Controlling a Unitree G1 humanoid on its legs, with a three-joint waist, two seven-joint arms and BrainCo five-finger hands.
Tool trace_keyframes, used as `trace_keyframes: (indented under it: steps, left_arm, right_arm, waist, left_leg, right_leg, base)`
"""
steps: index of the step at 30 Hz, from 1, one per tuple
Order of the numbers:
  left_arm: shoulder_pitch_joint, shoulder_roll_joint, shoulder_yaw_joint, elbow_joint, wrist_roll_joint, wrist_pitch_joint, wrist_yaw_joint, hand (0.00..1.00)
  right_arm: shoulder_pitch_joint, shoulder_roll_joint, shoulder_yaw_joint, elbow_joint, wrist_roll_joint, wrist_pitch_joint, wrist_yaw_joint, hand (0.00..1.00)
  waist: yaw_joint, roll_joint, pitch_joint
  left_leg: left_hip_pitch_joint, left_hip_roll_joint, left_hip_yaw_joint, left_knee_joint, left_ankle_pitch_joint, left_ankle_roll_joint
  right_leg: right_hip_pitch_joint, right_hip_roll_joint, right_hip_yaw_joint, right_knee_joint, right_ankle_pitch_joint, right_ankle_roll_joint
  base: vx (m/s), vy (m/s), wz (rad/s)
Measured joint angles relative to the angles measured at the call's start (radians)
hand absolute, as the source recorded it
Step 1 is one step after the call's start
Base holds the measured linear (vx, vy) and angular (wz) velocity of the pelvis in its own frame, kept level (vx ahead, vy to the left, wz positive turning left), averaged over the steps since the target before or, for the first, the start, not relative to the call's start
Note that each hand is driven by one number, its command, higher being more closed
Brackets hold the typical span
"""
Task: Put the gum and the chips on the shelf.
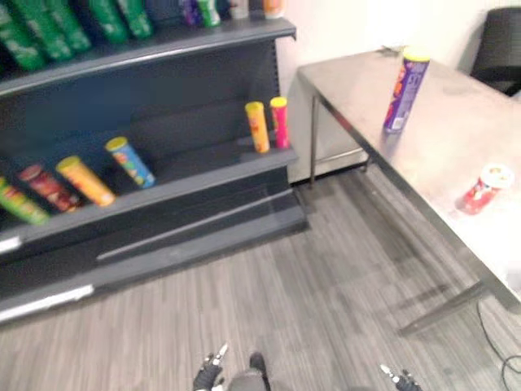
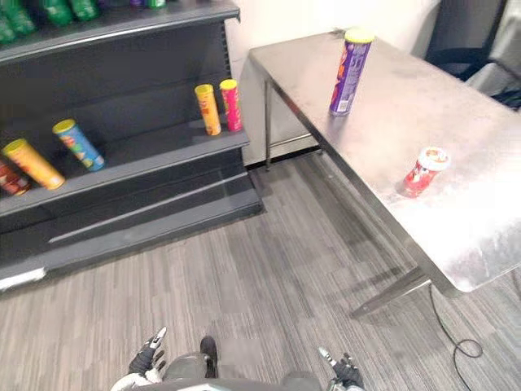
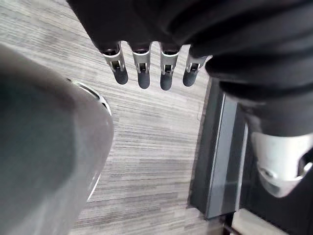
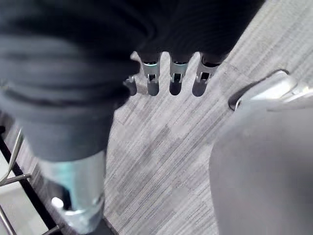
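A tall purple chips can (image 1: 404, 91) with a yellow lid stands upright near the far side of the metal table (image 1: 456, 138) on the right. A small red gum tub (image 1: 485, 189) with a white lid sits closer on the same table. The dark shelf (image 1: 187, 186) is on the left. Both hands hang low over the floor, far from the table: my left hand (image 1: 208, 375) and my right hand (image 1: 402, 379) at the bottom edge. In the wrist views the left hand's fingers (image 3: 142, 73) and the right hand's fingers (image 4: 175, 81) are straight and hold nothing.
The lower shelf board carries a yellow can (image 1: 257, 126) and a pink can (image 1: 279, 122) upright at its right end, with several cans leaning further left. Green cans (image 1: 49, 28) stand on the left part of the upper board. A slanted table leg (image 1: 440, 305) reaches the grey floor. A black chair (image 1: 501, 49) stands behind the table.
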Motion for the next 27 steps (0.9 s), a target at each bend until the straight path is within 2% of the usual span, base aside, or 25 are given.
trace_keyframes:
  steps: [1,3,4,6,7,8,9,10,11,12,14,15,17,18,20,23,25,27]
  left_arm:
    - [-0.005,0.001,-0.007,0.004,0.003,0.000,0.000,0.00]
    - [-0.005,0.022,-0.030,0.010,0.012,0.000,0.000,0.00]
    - [-0.004,0.023,-0.036,0.014,0.012,0.003,0.001,0.00]
    - [-0.003,0.031,-0.057,0.016,0.015,0.013,0.003,0.00]
    - [-0.001,0.034,-0.080,0.017,0.016,0.013,0.003,0.00]
    - [0.002,0.039,-0.108,0.017,0.017,0.015,0.005,0.00]
    - [0.004,0.042,-0.119,0.018,0.018,0.016,0.005,0.00]
    - [0.007,0.045,-0.144,0.025,0.024,0.019,0.007,0.00]
    - [0.008,0.044,-0.145,0.024,0.035,0.018,0.007,0.00]
    - [0.009,0.042,-0.144,0.024,0.039,0.018,0.007,0.00]
    - [0.010,0.040,-0.133,0.019,0.038,0.018,0.008,0.00]
    - [0.011,0.034,-0.134,0.019,0.039,0.019,0.007,0.00]
    - [0.006,0.019,-0.134,0.015,0.039,0.020,0.006,0.00]
    - [0.000,0.016,-0.134,0.014,0.039,0.021,0.005,0.00]
    - [-0.003,0.016,-0.134,0.012,0.043,0.021,0.001,0.00]
    - [-0.003,0.019,-0.131,0.003,0.046,0.021,-0.002,0.00]
    - [-0.002,0.020,-0.105,-0.005,0.045,0.025,-0.013,0.00]
    - [-0.002,0.019,-0.098,-0.006,0.045,0.031,-0.015,0.00]
  right_arm:
    - [0.001,0.001,-0.004,0.005,0.000,0.000,-0.001,0.00]
    - [0.001,0.001,-0.009,0.008,-0.002,0.003,0.000,0.00]
    - [-0.005,0.001,-0.008,0.008,-0.002,0.003,0.000,0.00]
    - [-0.010,0.004,-0.010,0.005,-0.002,0.003,0.001,0.00]
    - [-0.012,0.000,-0.012,0.003,-0.002,0.001,0.001,0.00]
    - [-0.013,-0.003,-0.010,-0.001,0.000,-0.001,0.001,0.00]
    - [-0.014,-0.006,-0.006,-0.005,0.000,-0.001,0.001,0.00]
    - [-0.012,-0.009,0.009,-0.019,0.011,-0.006,0.001,0.00]
    - [-0.013,-0.012,0.021,-0.028,0.017,-0.007,0.000,0.00]
    - [-0.015,-0.020,0.058,-0.042,0.033,-0.009,0.001,0.00]
    - [-0.035,-0.028,0.103,-0.043,0.034,-0.009,0.000,0.00]
    - [-0.064,-0.030,0.124,-0.044,0.033,-0.010,0.001,0.00]
    - [-0.107,-0.039,0.163,-0.050,0.033,-0.015,0.003,0.00]
    - [-0.122,-0.044,0.174,-0.051,0.033,-0.015,0.002,0.00]
    - [-0.118,-0.048,0.193,-0.051,0.033,-0.013,0.001,0.00]
    - [-0.090,-0.048,0.198,-0.051,0.040,-0.009,0.001,0.00]
    - [-0.082,-0.046,0.206,-0.043,0.041,-0.008,0.002,0.00]
    - [-0.082,-0.047,0.215,-0.043,0.041,-0.007,0.003,0.00]
  waist:
    - [0.001,-0.005,-0.003]
    - [0.007,-0.013,-0.015]
    - [0.007,-0.012,-0.014]
    - [0.008,-0.009,-0.013]
    - [0.009,0.002,-0.005]
    - [0.008,0.015,0.004]
    - [0.007,0.019,0.007]
    - [0.002,0.027,0.011]
    - [0.002,0.029,0.012]
    - [0.006,0.030,0.014]
    - [0.010,0.025,0.021]
    - [0.014,0.048,0.027]
    - [0.010,0.068,0.050]
    - [0.011,0.086,0.060]
    - [0.009,0.087,0.071]
    - [0.007,0.070,0.079]
    - [0.008,0.048,0.071]
    - [0.008,0.045,0.068]
  left_leg:
    - [0.003,-0.008,0.005,0.004,-0.006,0.011]
    - [0.024,-0.029,0.050,0.011,-0.039,0.054]
    - [0.033,-0.034,0.058,0.010,-0.045,0.064]
    - [0.076,-0.048,0.083,-0.005,-0.054,0.077]
    - [0.118,-0.051,0.091,-0.017,-0.063,0.092]
    - [0.178,-0.049,0.106,-0.041,-0.072,0.106]
    - [0.207,-0.047,0.111,-0.054,-0.077,0.113]
    - [0.277,-0.046,0.118,-0.097,-0.078,0.112]
    - [0.300,-0.043,0.131,-0.114,-0.078,0.111]
    - [0.337,-0.041,0.162,-0.149,-0.079,0.109]
    - [0.376,-0.044,0.193,-0.187,-0.080,0.074]
    - [0.380,-0.021,0.207,-0.214,-0.067,0.053]
    - [0.382,-0.005,0.256,-0.242,-0.054,0.034]
    - [0.385,0.000,0.277,-0.250,-0.048,0.025]
    - [0.388,0.008,0.303,-0.259,-0.038,0.009]
    - [0.409,0.014,0.300,-0.264,-0.028,-0.005]
    - [0.402,0.013,0.302,-0.264,-0.028,-0.006]
    - [0.391,0.014,0.304,-0.266,-0.028,-0.005]
  right_leg:
    - [-0.002,-0.007,0.015,-0.005,0.025,0.000]
    - [-0.022,-0.025,0.080,0.018,0.113,0.011]
    - [-0.032,-0.027,0.094,0.037,0.133,0.015]
    - [-0.071,-0.028,0.131,0.139,0.194,0.033]
    - [-0.105,-0.018,0.132,0.241,0.244,0.030]
    - [-0.149,-0.008,0.119,0.379,0.264,0.036]
    - [-0.168,-0.003,0.102,0.444,0.253,0.024]
    - [-0.210,-0.003,-0.004,0.551,0.202,-0.009]
    - [-0.223,-0.013,-0.067,0.562,0.185,-0.020]
    - [-0.241,-0.042,-0.206,0.533,0.172,-0.041]
    - [-0.237,-0.074,-0.385,0.419,0.179,-0.038]
    - [-0.221,-0.048,-0.432,0.348,0.178,-0.037]
    - [-0.207,-0.010,-0.460,0.254,0.176,-0.035]
    - [-0.200,0.006,-0.465,0.215,0.176,-0.034]
    - [-0.173,0.033,-0.492,0.132,0.176,-0.035]
    - [-0.117,0.055,-0.507,0.051,0.176,-0.035]
    - [-0.083,0.075,-0.512,-0.051,0.176,-0.035]
    - [-0.073,0.085,-0.516,-0.103,0.178,-0.034]
  base:
    - [0.53,0.437,-0.12]
    - [0.38,0.328,-0.24]
    - [0.34,0.274,-0.32]
    - [0.26,0.204,-0.28]
    - [0.24,0.176,-0.35]
    - [0.22,0.150,-0.36]
    - [0.21,0.103,-0.28]
    - [0.15,0.050,-0.14]
    - [0.16,0.040,-0.16]
    - [0.08,0.014,-0.18]
    - [0.12,-0.039,-0.53]
    - [0.11,-0.075,-0.79]
    - [0.02,-0.072,-0.86]
    - [-0.02,-0.105,-0.79]
    - [-0.02,-0.118,-0.54]
    - [-0.01,-0.081,-0.11]
    - [-0.07,-0.081,-0.03]
    - [-0.10,-0.057,-0.05]
